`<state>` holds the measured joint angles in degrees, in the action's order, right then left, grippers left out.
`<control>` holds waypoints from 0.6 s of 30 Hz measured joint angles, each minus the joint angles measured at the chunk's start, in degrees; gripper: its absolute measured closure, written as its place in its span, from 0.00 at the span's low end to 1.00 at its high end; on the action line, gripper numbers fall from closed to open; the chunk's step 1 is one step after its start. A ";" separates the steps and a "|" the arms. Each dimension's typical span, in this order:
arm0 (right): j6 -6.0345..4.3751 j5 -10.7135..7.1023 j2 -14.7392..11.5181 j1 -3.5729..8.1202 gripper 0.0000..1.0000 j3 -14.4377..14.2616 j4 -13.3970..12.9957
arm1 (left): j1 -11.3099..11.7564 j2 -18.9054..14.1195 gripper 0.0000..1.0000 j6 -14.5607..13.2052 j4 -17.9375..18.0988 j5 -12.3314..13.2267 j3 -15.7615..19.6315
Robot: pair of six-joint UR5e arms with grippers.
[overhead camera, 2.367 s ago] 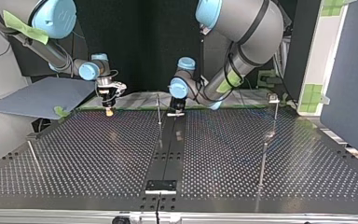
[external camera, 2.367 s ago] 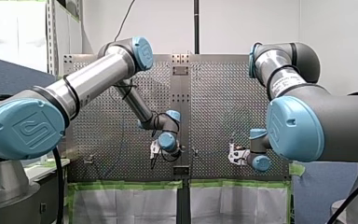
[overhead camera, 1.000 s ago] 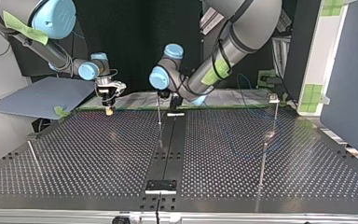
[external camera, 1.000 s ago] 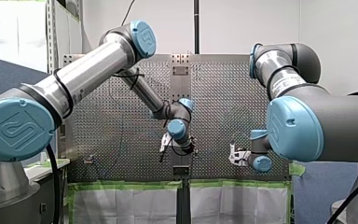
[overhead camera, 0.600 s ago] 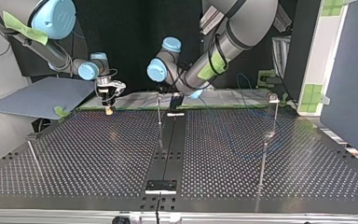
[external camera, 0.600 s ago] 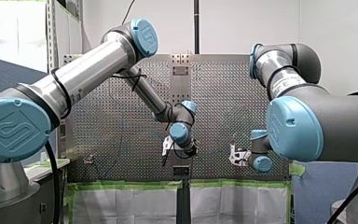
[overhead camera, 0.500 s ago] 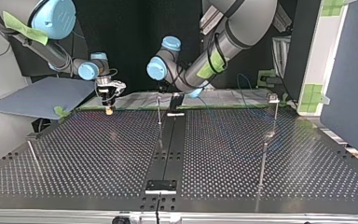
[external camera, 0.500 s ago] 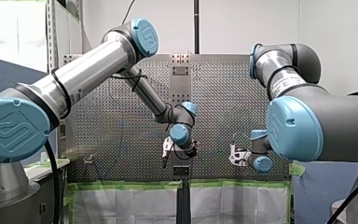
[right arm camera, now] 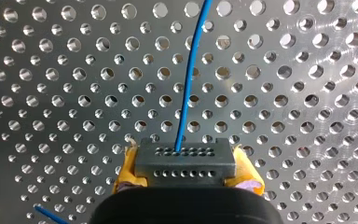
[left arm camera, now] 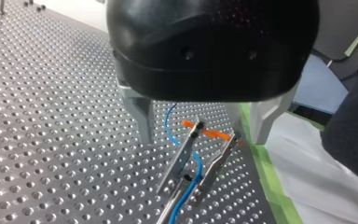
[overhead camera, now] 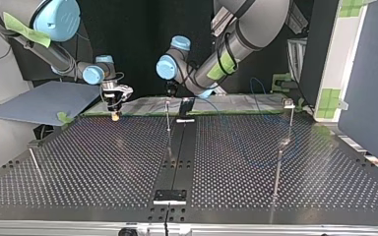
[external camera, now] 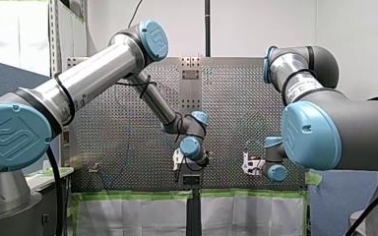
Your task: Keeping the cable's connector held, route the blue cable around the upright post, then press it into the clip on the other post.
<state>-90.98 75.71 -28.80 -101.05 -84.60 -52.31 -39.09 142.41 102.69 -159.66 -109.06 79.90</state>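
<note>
Right gripper (right arm camera: 186, 176) pinches the connector (right arm camera: 185, 158), blue cable (right arm camera: 189, 70) pointing straight ahead. The left wrist view alone shows the cable at the left gripper (left arm camera: 182, 200), grip unclear.

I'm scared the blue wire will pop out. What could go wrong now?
1. My right gripper pinches the connector only between its yellow pads; a hard tug on the cable might pull it loose.
2. My left gripper is near the thin post in the middle; it might bump it.
3. Slack cable loops over the table; it might snag.
</note>
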 joint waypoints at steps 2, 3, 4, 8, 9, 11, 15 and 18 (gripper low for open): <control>0.00 -0.01 0.00 0.00 1.00 0.00 0.00 | -0.10 0.07 0.00 0.04 0.41 0.03 0.03; 0.00 -0.02 0.00 -0.01 1.00 0.01 0.00 | -0.14 0.11 0.00 0.11 0.62 0.05 0.03; 0.00 -0.02 0.01 -0.02 1.00 0.01 0.00 | -0.18 0.13 0.00 0.20 0.74 0.05 0.03; 0.00 0.00 0.01 -0.02 1.00 0.01 0.00 | -0.37 0.15 0.00 0.84 0.90 0.04 0.05; 0.00 0.00 0.01 -0.02 1.00 0.01 0.00 | -0.43 0.15 0.00 0.97 0.89 0.05 0.07; 0.00 0.00 0.01 -0.01 1.00 0.01 0.00 | -0.50 0.15 0.00 1.12 0.91 0.09 0.26; 0.00 0.03 0.01 -0.01 1.00 0.00 0.00 | -0.54 0.17 0.00 1.81 1.91 0.18 1.58; 0.00 0.05 0.01 -0.02 1.00 0.00 0.00 | -0.50 0.15 0.00 2.14 2.94 0.25 2.16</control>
<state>-90.98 75.76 -28.80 -101.07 -84.60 -52.30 -39.59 142.56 104.83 -156.72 -108.81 82.06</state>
